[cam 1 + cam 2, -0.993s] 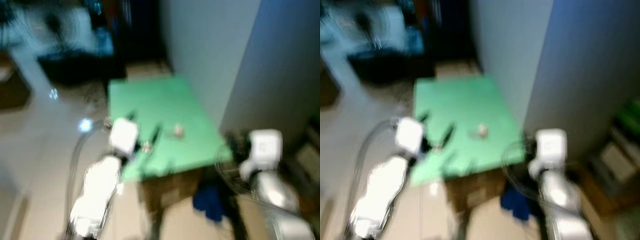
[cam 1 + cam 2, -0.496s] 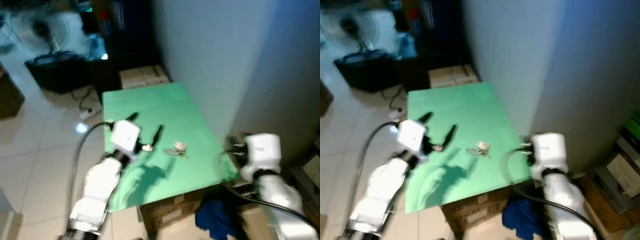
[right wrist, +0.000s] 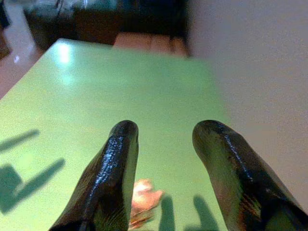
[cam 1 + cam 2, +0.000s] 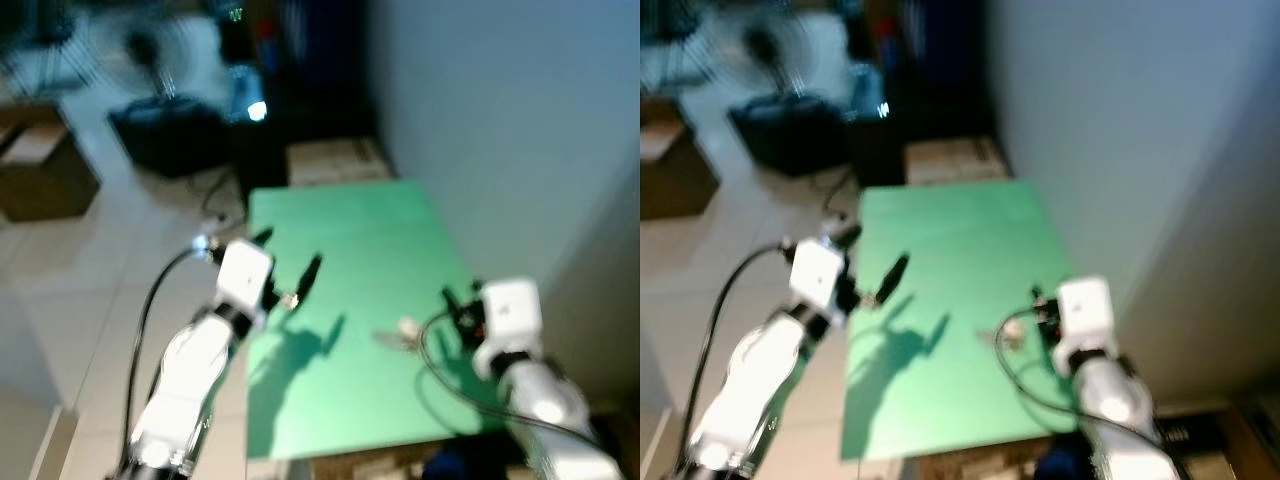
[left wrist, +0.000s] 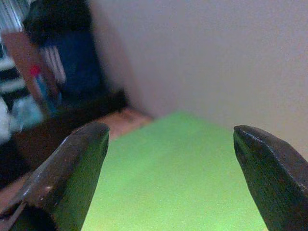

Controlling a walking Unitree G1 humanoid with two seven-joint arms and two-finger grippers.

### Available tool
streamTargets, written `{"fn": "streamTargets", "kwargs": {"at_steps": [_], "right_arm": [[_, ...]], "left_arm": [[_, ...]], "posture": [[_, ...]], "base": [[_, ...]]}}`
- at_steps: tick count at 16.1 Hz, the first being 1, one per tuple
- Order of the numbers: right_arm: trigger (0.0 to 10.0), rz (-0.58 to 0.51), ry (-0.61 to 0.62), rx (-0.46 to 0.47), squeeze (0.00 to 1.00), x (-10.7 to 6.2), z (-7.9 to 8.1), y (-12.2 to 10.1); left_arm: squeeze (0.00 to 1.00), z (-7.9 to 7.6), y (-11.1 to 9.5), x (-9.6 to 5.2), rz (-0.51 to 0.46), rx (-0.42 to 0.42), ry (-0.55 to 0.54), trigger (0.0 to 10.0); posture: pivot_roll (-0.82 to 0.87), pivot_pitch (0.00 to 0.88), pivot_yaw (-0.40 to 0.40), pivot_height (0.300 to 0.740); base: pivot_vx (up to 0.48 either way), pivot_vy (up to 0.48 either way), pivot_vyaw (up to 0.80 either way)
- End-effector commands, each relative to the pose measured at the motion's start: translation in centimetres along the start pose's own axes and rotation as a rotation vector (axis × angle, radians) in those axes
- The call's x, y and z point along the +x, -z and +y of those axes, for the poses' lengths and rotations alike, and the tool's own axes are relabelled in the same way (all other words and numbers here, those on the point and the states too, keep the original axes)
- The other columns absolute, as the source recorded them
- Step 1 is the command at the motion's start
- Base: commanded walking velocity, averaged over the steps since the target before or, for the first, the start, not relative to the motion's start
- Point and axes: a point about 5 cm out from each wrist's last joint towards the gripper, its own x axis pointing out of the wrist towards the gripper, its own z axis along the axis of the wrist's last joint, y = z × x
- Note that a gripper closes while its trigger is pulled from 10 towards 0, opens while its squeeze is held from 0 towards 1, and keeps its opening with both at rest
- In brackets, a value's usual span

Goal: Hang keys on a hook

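Hovering parted high up to the right of keys (image 3: 143, 201), right tool (image 3: 163, 132); left tool (image 5: 168, 139) gapes wide.

No text, label, brand or number can be read anywhere: the head views are blurred, and the green table (image 4: 370, 260), the wall (image 4: 500, 120) and the boxes (image 4: 330, 160) behind show no legible marks.

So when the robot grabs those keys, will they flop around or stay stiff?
The keys lie in a small flat heap on the green table, so they would probably dangle and swing. They look small, so likely light. The right tool, open high above the table and off to their right, might nudge them sideways.
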Motion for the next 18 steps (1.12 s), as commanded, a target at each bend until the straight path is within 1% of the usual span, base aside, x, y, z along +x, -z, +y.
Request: {"fn": "streamTargets", "kwargs": {"at_steps": [1, 2, 3, 4, 5, 6, 7, 10, 11, 13, 14, 15, 16, 17, 18], "right_arm": [[10.0, 0.132, 0.051, -0.01, 0.0, -0.4, -0.8, 2.2], [10.0, 0.156, -0.022, -0.006, 0.0, -0.4, -0.4, 2.9], [10.0, 0.16, -0.049, 0.0, 0.0, -0.4, -0.2, 3.0], [10.0, 0.163, -0.078, 0.006, 1.0, -0.1, -0.1, 3.2], [10.0, 0.198, -0.119, -0.003, 1.0, 0.7, -0.1, 3.9], [10.0, 0.212, -0.13, -0.005, 1.0, 1.0, -0.1, 4.1], [10.0, 0.237, -0.129, -0.022, 1.0, 1.8, -0.4, 4.6], [10.0, 0.28, -0.127, -0.016, 1.0, 4.3, -1.9, 5.5], [10.0, 0.297, -0.105, -0.015, 1.0, 5.0, -2.7, 5.7], [10.0, 0.301, -0.082, 0.023, 1.0, 6.3, -3.9, 5.7], [10.0, 0.3, -0.082, 0.029, 1.0, 6.5, -4.1, 5.7], [10.0, 0.3, -0.081, 0.029, 1.0, 6.9, -4.4, 5.7], [10.0, 0.302, -0.081, 0.027, 1.0, 7.2, -4.6, 5.7], [10.0, 0.285, -0.091, 0.017, 1.0, 7.9, -5.0, 5.2], [10.0, 0.268, -0.096, 0.011, 1.0, 8.3, -5.2, 4.8]], "left_arm": [[0.0, -0.8, 0.3, -0.3, 0.019, -0.015, 0.08, 10.0], [0.0, -1.0, 0.8, -0.4, 0.04, -0.014, 0.101, 10.0], [0.0, -1.0, 0.9, -0.4, 0.044, -0.014, 0.103, 10.0], [0.0, -0.8, 1.0, -0.3, 0.047, -0.014, 0.101, 10.0], [0.0, -0.7, 0.9, -0.1, 0.047, -0.011, 0.102, 10.0], [0.0, -0.6, 0.8, 0.0, 0.044, -0.009, 0.105, 10.0], [0.0, -0.6, 0.5, 0.1, 0.039, -0.006, 0.116, 10.0], [0.0, -0.4, -0.2, 0.1, 0.032, -0.008, 0.142, 10.0], [0.0, 0.0, -0.2, 0.0, 0.051, -0.003, 0.117, 10.0], [0.0, 0.8, 0.1, -0.6, 0.079, 0.009, 0.039, 10.0], [0.0, 1.1, 0.1, -0.8, 0.082, 0.005, 0.016, 10.0], [0.0, 1.6, 0.0, -1.4, 0.084, 0.01, -0.022, 10.0], [0.0, 1.7, -0.2, -1.7, 0.085, 0.009, -0.026, 10.0], [0.0, 1.6, -1.0, -2.3, 0.071, -0.007, 0.011, 10.0], [0.0, 1.5, -1.4, -2.6, 0.066, -0.013, 0.036, 10.0]], "posture": [[-0.12, 0.006, 0.075, 0.74], [-0.12, 0.007, 0.085, 0.74], [-0.12, 0.007, 0.085, 0.74], [-0.13, 0.011, 0.089, 0.74], [-0.12, 0.016, 0.093, 0.74], [-0.12, 0.016, 0.095, 0.74], [-0.11, 0.022, 0.101, 0.74], [-0.08, 0.058, 0.11, 0.74], [-0.06, 0.079, 0.114, 0.74], [-0.03, 0.119, 0.118, 0.74], [-0.01, 0.135, 0.116, 0.74], [0.02, 0.152, 0.112, 0.74], [0.04, 0.163, 0.107, 0.74], [0.07, 0.191, 0.103, 0.74], [0.09, 0.21, 0.104, 0.74]], "base": [[0.0, 0.0, 0.0], [0.0, 0.0, 0.0], [0.0, 0.0, 0.0], [0.0, 0.0, 0.0], [0.0, 0.0, 0.0], [0.0, 0.0, 0.0], [0.0, 0.0, 0.0], [0.0, 0.0, 0.0], [0.0, 0.0, 0.0], [0.0, 0.0, 0.0], [0.0, 0.0, 0.0], [0.0, 0.0, 0.0], [0.0, 0.0, 0.0], [0.0, 0.0, 0.0], [0.0, 0.0, 0.0]]}}
